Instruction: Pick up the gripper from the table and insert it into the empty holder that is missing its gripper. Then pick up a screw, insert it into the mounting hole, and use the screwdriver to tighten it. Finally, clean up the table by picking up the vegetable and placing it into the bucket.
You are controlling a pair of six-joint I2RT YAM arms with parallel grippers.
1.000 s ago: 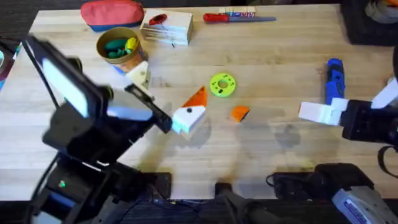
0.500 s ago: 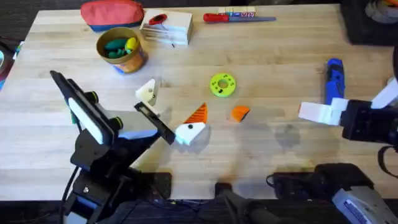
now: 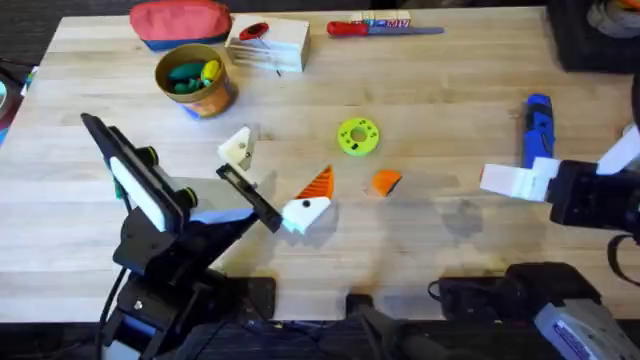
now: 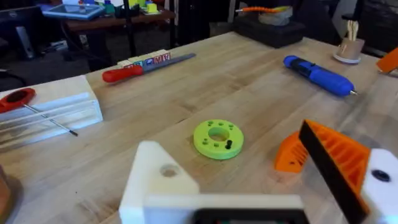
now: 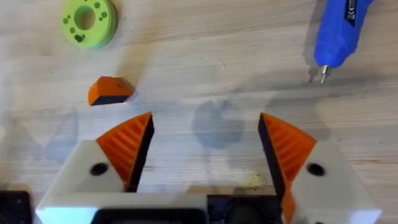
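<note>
The left gripper [image 3: 272,178] is standing wide open and empty, its far finger the bare white holder [image 3: 237,149]. The right gripper [image 5: 205,146] is hovering open and empty too. Between them the loose orange gripper [image 3: 385,182] is lying beside a green disc [image 3: 358,136], the blue screwdriver [image 3: 538,124] far right, the bucket [image 3: 196,80] far left.

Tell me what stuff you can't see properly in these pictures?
- The bucket, overhead view: its rim hides the lower part of the green and yellow toys inside.
- The blue screwdriver, right wrist view: its back end is cut off by the picture's edge.
- Green disc, overhead view: too small to tell whether its holes hold screws.
</note>
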